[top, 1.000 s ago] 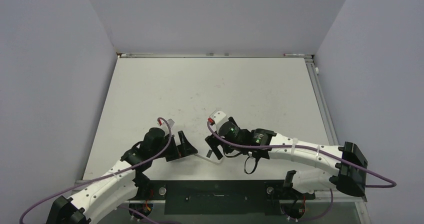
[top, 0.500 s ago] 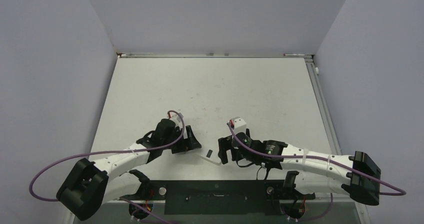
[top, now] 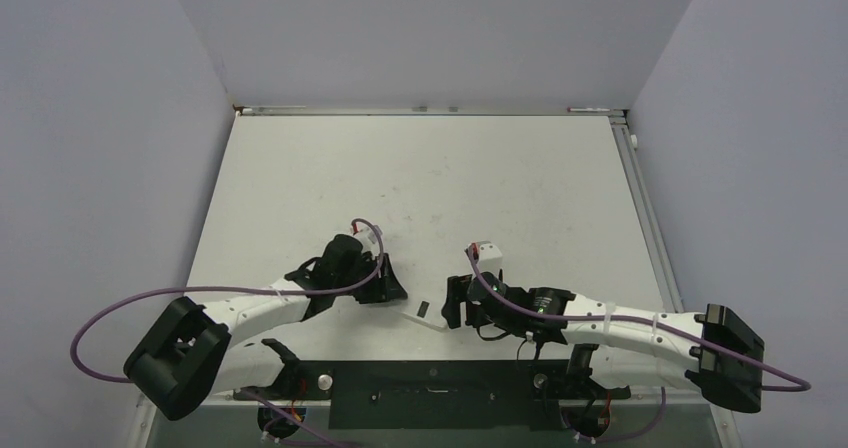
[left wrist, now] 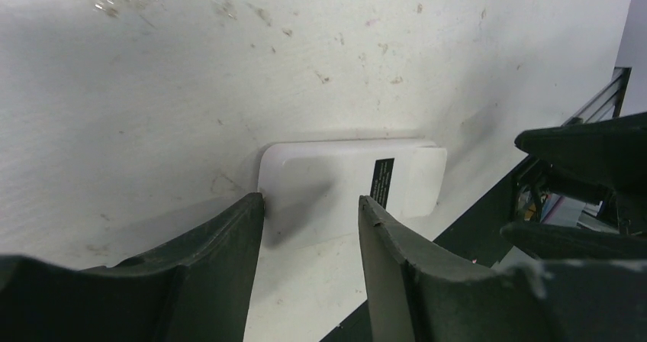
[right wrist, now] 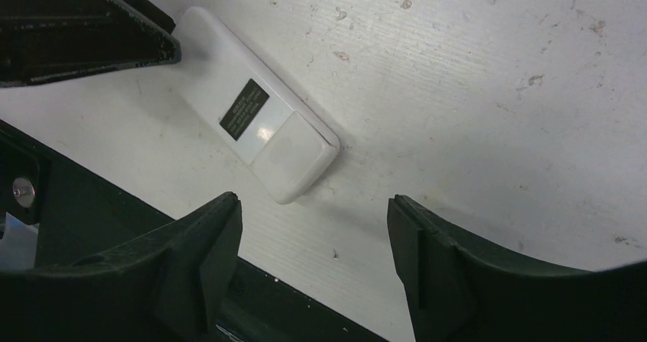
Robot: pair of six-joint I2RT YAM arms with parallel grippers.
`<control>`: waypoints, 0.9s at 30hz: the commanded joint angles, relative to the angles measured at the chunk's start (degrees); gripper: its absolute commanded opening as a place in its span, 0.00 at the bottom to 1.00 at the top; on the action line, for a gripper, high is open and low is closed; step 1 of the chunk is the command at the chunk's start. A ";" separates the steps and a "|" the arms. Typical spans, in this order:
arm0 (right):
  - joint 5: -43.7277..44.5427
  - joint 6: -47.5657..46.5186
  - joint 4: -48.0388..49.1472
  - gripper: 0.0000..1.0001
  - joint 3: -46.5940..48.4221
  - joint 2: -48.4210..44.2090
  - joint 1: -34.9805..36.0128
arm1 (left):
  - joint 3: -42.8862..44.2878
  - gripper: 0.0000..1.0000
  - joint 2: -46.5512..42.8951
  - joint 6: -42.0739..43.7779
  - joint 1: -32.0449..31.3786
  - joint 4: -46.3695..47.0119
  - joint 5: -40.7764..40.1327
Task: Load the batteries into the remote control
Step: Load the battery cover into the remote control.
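low beside the remote control (right wrist: pixel 259 132), left hand (left wrist: pixel 311 204) and right hand (right wrist: pixel 313 204) gape open.

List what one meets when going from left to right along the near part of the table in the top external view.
left gripper → remote control → right gripper

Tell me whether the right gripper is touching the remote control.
Apart. The right wrist view shows the right gripper with its fingers open, short of the remote control. A strip of table shows between each fingertip and the remote's near end.
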 commanded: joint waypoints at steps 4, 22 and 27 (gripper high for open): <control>3.75 3.62 1.70 0.61 0.57 1.93 -0.33 | 0.60 0.42 -1.12 -0.79 -6.10 0.43 -2.40; 6.46 6.30 2.39 0.38 1.95 8.80 -0.07 | -4.20 0.38 -7.10 -3.38 -9.39 -0.65 -5.58; 5.90 6.72 3.11 0.33 2.46 10.14 0.01 | -4.60 0.38 -4.86 -3.32 -9.40 1.48 -5.96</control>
